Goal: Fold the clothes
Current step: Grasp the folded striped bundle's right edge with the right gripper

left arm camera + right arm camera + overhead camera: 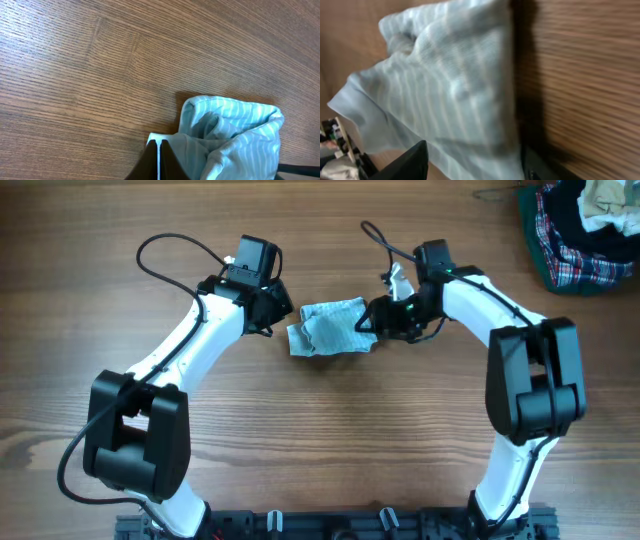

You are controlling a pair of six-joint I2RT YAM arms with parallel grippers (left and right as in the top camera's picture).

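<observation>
The pale blue-and-white striped garment point(330, 327) lies crumpled on the wooden table between my two grippers. In the left wrist view the garment point(235, 135) sits bunched at the lower right. My left gripper point(283, 318) is at its left edge, and its fingers point(159, 152) are pressed together with nothing between them. My right gripper point(372, 323) is at the garment's right edge. In the right wrist view the fingers point(472, 162) are spread wide with the cloth point(450, 85) lying between them.
A heap of red-green plaid, dark and cream clothes point(580, 225) lies at the table's back right corner. Black cables loop above both wrists. Bare wood point(330, 430) lies in front of the garment.
</observation>
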